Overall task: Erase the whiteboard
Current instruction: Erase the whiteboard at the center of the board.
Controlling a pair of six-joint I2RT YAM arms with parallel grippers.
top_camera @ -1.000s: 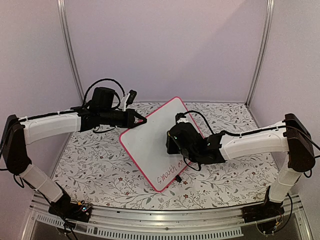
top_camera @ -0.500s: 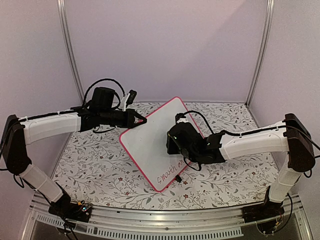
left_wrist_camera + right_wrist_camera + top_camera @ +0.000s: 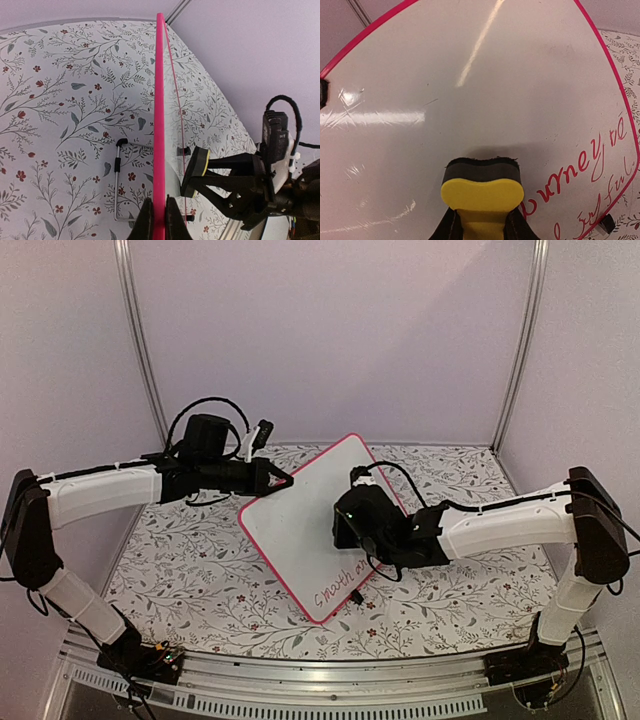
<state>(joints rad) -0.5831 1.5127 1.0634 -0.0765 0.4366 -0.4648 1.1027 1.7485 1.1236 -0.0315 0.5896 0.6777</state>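
The whiteboard [image 3: 300, 530] stands tilted up in the middle of the flowered surface [image 3: 200, 570], near corner low and far corner raised. The left gripper [image 3: 159, 220] is clenched on the pink frame at the board's left edge, steadying it. The right gripper [image 3: 350, 525] is clamped on a yellow eraser [image 3: 482, 187], whose dark felt side faces the white face about midway across. I can't tell whether it presses the board or sits just off it.

To my eye the wiping is under way. The far and left parts of the face look clean, while red handwriting [image 3: 580, 170] is left along the near right side.

The next move, I'd say, calls for sliding the eraser right and toward the near corner, over those words, with steady pressure while the left gripper braces the frame against the push.
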